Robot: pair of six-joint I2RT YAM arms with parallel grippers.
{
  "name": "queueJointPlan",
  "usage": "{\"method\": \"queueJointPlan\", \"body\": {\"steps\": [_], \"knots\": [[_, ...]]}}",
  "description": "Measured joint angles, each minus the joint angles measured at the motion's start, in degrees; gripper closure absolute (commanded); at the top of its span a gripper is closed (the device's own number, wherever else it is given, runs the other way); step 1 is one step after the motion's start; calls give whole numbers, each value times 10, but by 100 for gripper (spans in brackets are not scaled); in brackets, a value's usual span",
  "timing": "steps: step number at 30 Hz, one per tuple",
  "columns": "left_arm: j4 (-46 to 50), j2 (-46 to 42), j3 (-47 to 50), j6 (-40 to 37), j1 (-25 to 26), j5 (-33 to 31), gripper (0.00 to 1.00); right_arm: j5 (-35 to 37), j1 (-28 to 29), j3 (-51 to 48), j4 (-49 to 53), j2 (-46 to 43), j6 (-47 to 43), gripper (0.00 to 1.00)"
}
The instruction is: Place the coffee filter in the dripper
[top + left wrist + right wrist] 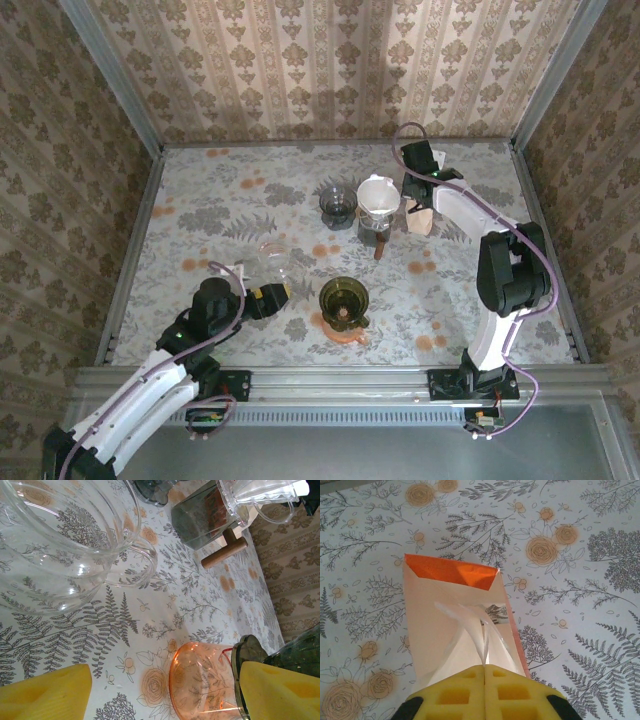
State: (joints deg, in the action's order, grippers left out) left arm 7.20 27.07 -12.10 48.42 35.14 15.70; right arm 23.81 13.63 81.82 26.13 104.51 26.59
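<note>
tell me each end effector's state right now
Left end effector: open, holding nothing.
Right end effector: closed on the filter, above the pack.

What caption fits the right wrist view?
Right pincer shut on a coffee filter at the mouth of its open packet on the floral table.
</note>
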Motion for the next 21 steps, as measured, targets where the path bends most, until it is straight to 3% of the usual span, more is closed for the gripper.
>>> {"method": "queueJointPlan", "body": {"steps": [4,21], "knots": [[0,3,0,0,0,2,21,0,-1,0,0,0,2,72],[0,3,0,0,0,7,21,0,-2,10,9,0,11,78]]}}
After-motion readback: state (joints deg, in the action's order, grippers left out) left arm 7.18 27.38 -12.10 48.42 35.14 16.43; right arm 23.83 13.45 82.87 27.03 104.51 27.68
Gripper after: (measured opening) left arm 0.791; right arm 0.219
